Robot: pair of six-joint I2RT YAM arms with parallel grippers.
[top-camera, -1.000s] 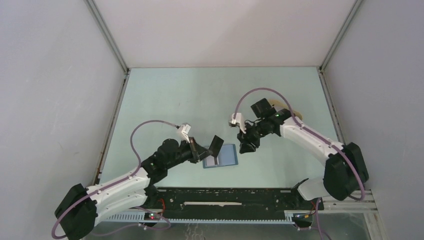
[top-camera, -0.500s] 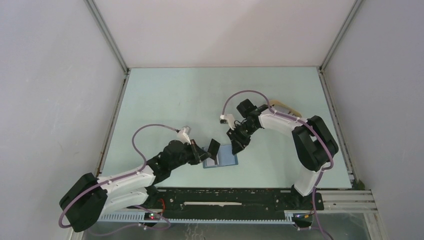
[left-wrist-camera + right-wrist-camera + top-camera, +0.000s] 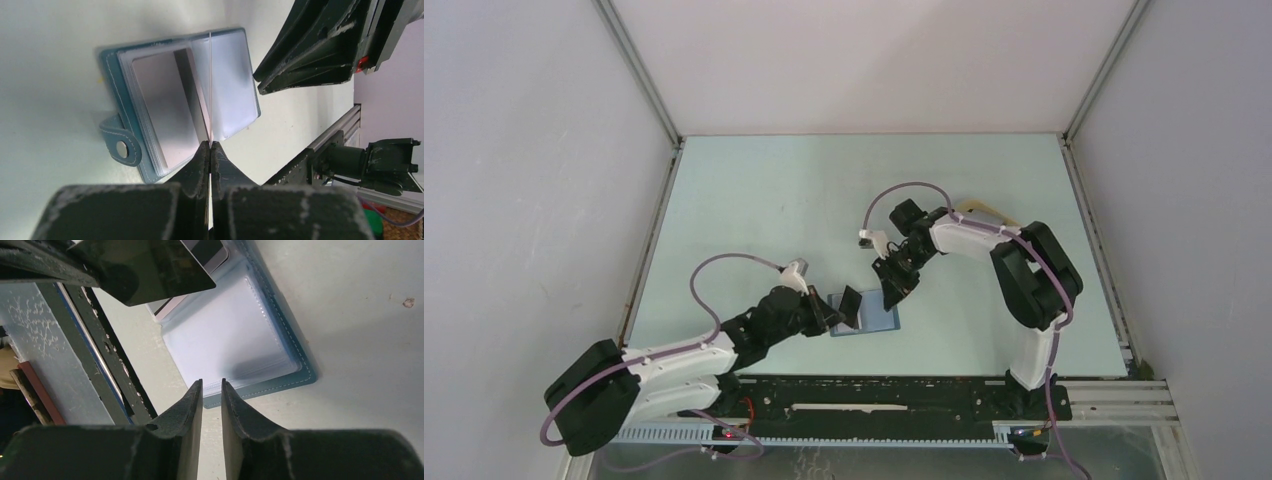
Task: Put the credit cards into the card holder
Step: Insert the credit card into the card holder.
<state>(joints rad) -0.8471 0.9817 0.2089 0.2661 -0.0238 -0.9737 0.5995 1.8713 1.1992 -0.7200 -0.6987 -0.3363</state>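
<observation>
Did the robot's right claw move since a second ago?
Yes. The right gripper slid left toward the blue card holder, which stayed put, and now hangs over its right edge.

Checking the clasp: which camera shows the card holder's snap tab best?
Left wrist: the snap tab is close and sharp on the card holder. In top external it is too small to tell; right wrist shows no tab.

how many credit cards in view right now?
2. The held card is pinched in the left gripper above the open card holder; the sleeved card sits inside one of its sleeves. More may be hidden from view.
</observation>
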